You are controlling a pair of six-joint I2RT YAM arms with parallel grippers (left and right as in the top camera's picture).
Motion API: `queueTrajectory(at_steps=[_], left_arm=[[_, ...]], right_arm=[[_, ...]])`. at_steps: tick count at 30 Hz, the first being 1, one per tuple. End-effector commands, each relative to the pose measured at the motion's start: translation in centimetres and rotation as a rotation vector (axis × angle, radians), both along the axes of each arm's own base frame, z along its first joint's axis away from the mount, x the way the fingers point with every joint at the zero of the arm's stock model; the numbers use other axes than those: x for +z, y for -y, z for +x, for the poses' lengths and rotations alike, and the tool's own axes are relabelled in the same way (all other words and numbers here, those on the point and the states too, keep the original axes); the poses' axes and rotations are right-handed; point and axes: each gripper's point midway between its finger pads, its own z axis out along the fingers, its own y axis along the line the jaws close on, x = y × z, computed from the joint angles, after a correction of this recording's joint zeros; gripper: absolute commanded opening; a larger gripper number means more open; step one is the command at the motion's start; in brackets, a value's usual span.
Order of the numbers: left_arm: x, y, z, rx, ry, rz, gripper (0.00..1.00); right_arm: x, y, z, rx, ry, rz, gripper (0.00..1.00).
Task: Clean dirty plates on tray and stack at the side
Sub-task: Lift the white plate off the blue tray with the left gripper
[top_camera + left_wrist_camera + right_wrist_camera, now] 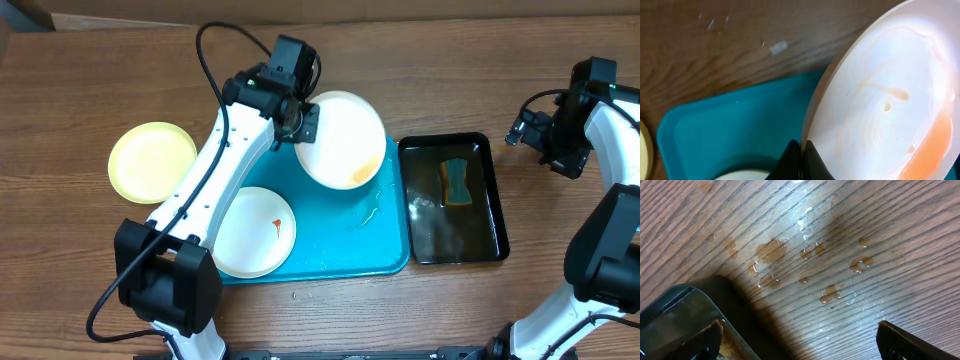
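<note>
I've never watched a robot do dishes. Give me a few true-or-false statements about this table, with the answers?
1. The left gripper is shut on the rim of the held white plate. True.
2. The yellow plate lies on the turquoise tray. False: it lies on the wooden table, left of the tray.
3. The sponge sits in the black tray. True.
4. The right gripper holds the sponge. False: it is open and empty, over the wet table beside the black tray.
5. The second white plate, lying on the turquoise tray, is spotless. False: it has a red smear.
</note>
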Motion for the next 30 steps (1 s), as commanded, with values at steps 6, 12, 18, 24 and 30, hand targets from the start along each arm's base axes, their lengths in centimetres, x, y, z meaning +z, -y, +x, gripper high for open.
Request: queueTrajectory(at_steps=[6,12,18,24,30], left_arm=[[2.6,6.7,0.1,-0.127,0.121,-0.038,0.04],[3.7,10.3,-0.9,-0.173,0.238,0.058,0.04],[5.4,13.4,-2.7,-0.219,0.391,0.211,0.04],[7.9,16.6,-5.1,-0.316,0.563,0.373,0.04],[11.6,19.0,-7.4,-0.364,0.757,0.55,0.04]], right_arm=[[0.7,-0.1,0.5,0.001,0.027,-0.002,1.0],[0.7,-0.1,0.5,0.001,0.027,-0.002,1.0],[0.7,-0.1,0.5,0.001,0.027,-0.002,1.0],[0.7,-0.1,0.5,0.001,0.027,-0.002,1.0],[0.7,-0.1,0.5,0.001,0.027,-0.002,1.0]])
